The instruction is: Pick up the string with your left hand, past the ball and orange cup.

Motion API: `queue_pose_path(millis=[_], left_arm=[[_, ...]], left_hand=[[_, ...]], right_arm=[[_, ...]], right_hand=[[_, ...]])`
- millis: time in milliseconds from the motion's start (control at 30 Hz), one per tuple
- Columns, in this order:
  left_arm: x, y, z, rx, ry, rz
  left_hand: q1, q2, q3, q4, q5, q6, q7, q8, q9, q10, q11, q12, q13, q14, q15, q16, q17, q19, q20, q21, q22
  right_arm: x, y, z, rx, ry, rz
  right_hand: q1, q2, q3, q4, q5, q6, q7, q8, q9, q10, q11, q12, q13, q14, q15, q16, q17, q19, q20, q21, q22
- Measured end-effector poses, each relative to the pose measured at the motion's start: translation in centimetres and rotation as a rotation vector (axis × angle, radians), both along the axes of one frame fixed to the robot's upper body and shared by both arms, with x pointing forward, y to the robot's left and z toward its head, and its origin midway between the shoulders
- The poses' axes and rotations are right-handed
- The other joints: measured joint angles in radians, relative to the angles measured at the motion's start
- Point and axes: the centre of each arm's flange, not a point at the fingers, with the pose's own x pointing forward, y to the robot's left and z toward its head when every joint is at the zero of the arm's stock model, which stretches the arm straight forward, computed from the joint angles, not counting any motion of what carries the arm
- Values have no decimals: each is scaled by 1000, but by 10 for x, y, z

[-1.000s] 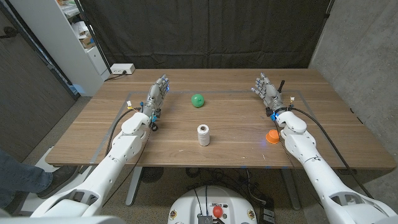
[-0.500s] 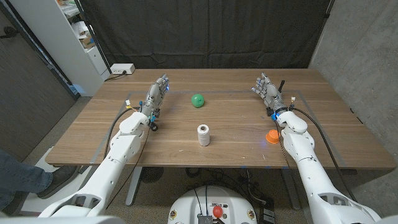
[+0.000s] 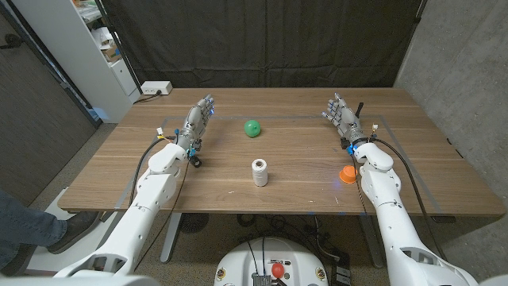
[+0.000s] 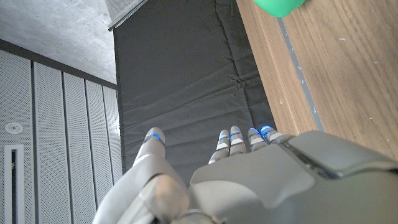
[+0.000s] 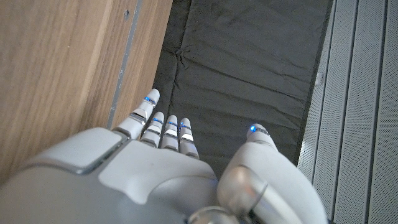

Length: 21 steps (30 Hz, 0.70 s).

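Observation:
A white spool of string stands upright near the middle of the wooden table, toward the front. A green ball lies behind it, and its edge shows in the left wrist view as the ball. An orange cup sits at the right, beside my right forearm. My left hand is open at the back left, well left of the ball, fingers pointing away from me; the same left hand holds nothing. My right hand is open at the back right, behind the cup; this right hand is empty too.
A grey taped line marks a rectangle on the table. A white shelf unit stands off the table's back left, and a white power strip stands on the table's back left corner. A dark curtain hangs behind. A person's leg shows at the lower left.
My left hand has drifted slightly to the left, away from the ball. The right hand and the objects have stayed put.

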Motion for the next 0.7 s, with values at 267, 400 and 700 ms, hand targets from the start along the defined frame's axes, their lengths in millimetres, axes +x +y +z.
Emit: queue_pose_path(millis=[267,400,700], left_arm=[[-4,0,-2,3,-14,-5],[-7,-1,-2,6,-25,-11],[-10,-4,1,13,-42,-34]], left_hand=[[8,0,3,-3,0,0,0,0,0,0,0,0,0,3,3,0,0,0,0,0,0],[8,0,3,-3,0,0,0,0,0,0,0,0,0,3,3,0,0,0,0,0,0],[16,0,3,-3,0,0,0,0,0,6,6,0,0,8,8,0,0,0,0,0,0]], right_arm=[[-1,0,-1,-2,2,-8],[-2,0,0,-2,0,-9],[-3,-2,-1,25,0,-4]], right_hand=[[0,0,-3,-3,8,0,0,0,0,4,-4,0,0,0,0,0,-4,0,0,0,0],[0,0,-3,-3,8,0,0,0,0,4,-4,0,0,0,0,0,-5,0,0,0,0],[0,0,-3,-3,8,0,0,0,0,4,-4,0,0,0,0,0,-5,4,4,-10,0]])
